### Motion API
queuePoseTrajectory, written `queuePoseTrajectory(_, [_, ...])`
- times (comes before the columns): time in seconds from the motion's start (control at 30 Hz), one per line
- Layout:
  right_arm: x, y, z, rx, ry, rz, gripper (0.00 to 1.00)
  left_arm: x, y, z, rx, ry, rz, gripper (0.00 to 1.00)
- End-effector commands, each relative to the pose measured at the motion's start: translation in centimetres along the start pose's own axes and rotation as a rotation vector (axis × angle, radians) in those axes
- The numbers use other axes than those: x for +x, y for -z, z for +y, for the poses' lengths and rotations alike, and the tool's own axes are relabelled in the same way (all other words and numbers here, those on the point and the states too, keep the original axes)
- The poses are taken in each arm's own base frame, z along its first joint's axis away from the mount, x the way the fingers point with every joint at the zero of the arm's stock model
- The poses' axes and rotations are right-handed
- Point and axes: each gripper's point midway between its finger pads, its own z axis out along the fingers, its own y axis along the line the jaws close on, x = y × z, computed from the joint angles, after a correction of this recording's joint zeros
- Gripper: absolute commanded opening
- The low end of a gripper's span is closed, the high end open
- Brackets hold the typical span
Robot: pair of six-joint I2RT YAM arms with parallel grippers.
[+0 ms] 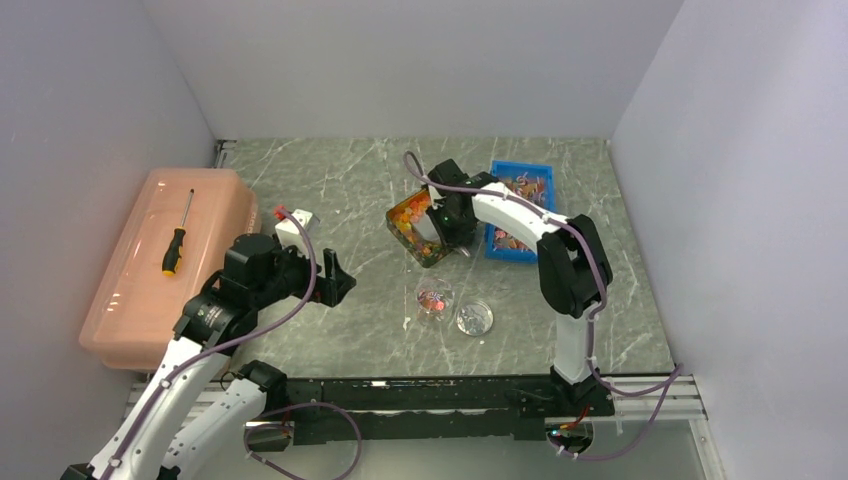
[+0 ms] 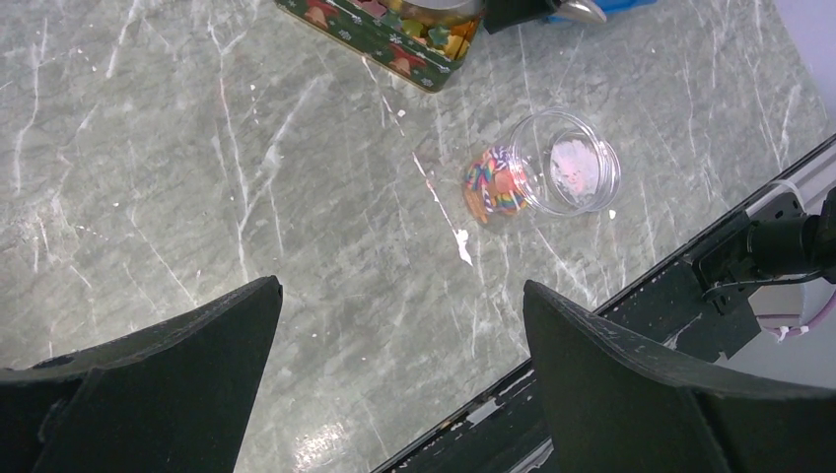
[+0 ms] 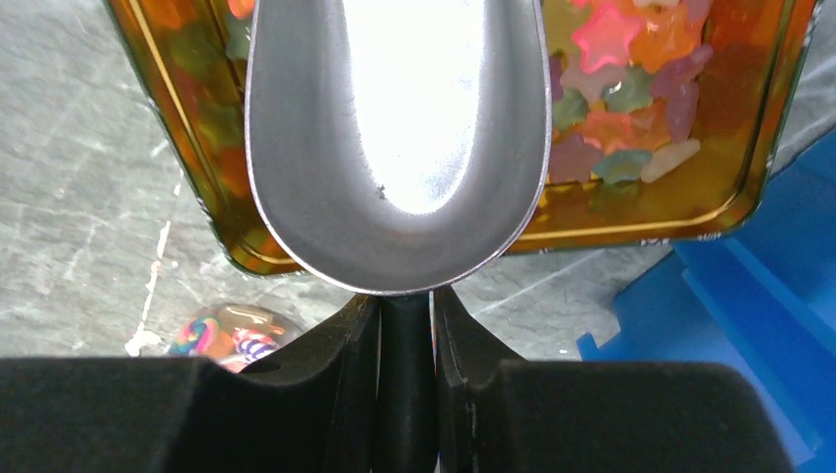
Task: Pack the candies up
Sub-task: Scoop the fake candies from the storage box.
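Note:
The candies [image 1: 408, 214] fill an open rectangular tin [image 1: 432, 255] at mid-table; in the right wrist view they show as glossy pink, orange and green star shapes [image 3: 621, 108] inside the gold-lined tin [image 3: 749, 197]. My right gripper [image 1: 452, 222] is shut on the black handle of a metal scoop [image 3: 399, 148], whose empty bowl hangs over the tin's near half. The fingers [image 3: 360, 345] clamp the handle. My left gripper [image 1: 335, 278] is open and empty, left of the tin, above bare table [image 2: 402, 296]. A small clear jar [image 1: 434, 298] holds a few colourful pieces [image 2: 496, 184].
A clear round lid [image 1: 474, 318] lies beside the jar. A blue tray [image 1: 540, 172] with small wrapped pieces stands right of the tin. A pink lidded box [image 1: 130, 300] with a screwdriver [image 1: 176, 240] on it sits at the left. A small white block [image 1: 296, 224] is near it.

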Motion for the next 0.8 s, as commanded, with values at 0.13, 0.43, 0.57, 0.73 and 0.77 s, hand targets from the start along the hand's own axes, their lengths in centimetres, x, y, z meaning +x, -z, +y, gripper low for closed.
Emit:
queuePoseTrajectory(0.13, [-1.2, 2.1, -0.1, 0.016, 0.027, -0.160, 0.00, -0.4, -0.3, 0.7, -0.032, -0.011, -0.010, 0.99])
queuePoseTrajectory(0.43, [-0.9, 3.7, 0.1, 0.004, 0.045, -0.269, 0.00, -0.3, -0.4, 1.1, -0.056, -0.008, -0.007, 1.00])
queuePoseTrajectory(0.57, [-1.0, 5.0, 0.4, -0.003, 0.056, -0.330, 0.00, -0.2, -0.5, 1.3, -0.065, -0.006, -0.004, 0.99])
queuePoseTrajectory(0.73, [-0.5, 6.6, 0.6, -0.012, 0.074, -0.393, 0.00, -0.2, -0.6, 1.5, -0.076, -0.003, 0.000, 0.99])
queuePoseTrajectory(0.77, [-0.2, 6.9, 0.7, -0.013, 0.078, -0.400, 0.00, -0.2, -0.6, 1.6, -0.078, -0.004, 0.001, 0.99])
